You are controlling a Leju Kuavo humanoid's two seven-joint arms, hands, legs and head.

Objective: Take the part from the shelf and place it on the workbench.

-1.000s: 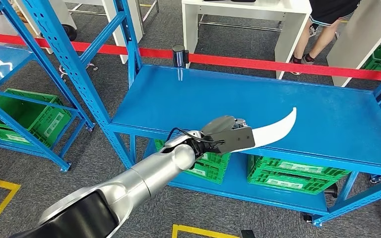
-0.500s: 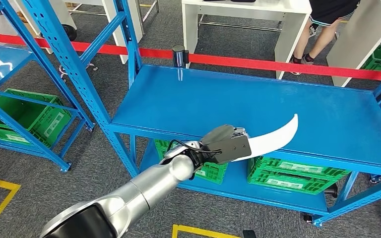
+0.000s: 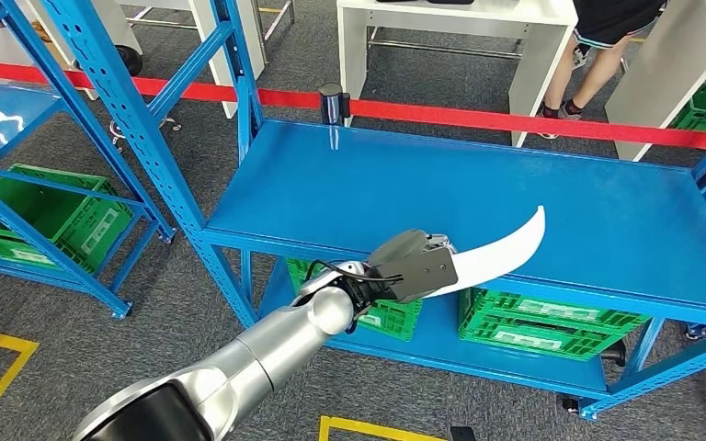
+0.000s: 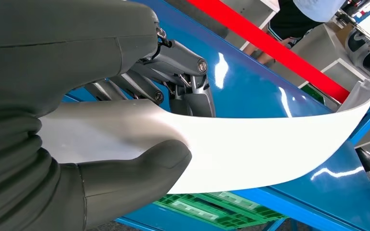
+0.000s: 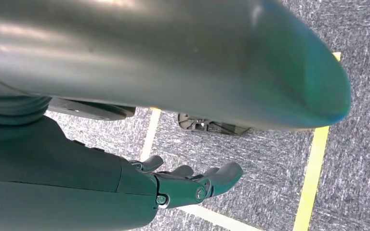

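Observation:
A white curved part point(image 3: 501, 248), tapering to a point, is gripped at its wide end by my left hand point(image 3: 418, 265). It hangs over the front edge of the blue workbench point(image 3: 377, 184), its tip reaching above the top toward the right. In the left wrist view the thumb point(image 4: 139, 168) presses under the part point(image 4: 270, 149) and the darker fingers close over it from the other side. My right hand point(image 5: 192, 185) hangs over the grey floor, fingers loosely extended and holding nothing.
Green crates point(image 3: 542, 317) sit on the lower level under the workbench. A blue shelf rack point(image 3: 101, 83) with a green crate point(image 3: 51, 216) stands at the left. Red barrier tape point(image 3: 515, 119) runs behind the bench, and a person point(image 3: 607, 55) stands beyond it by a white table point(image 3: 460, 28).
My left hand has sunk a little and drawn slightly back toward me with the part, so the part's tip sits lower over the bench.

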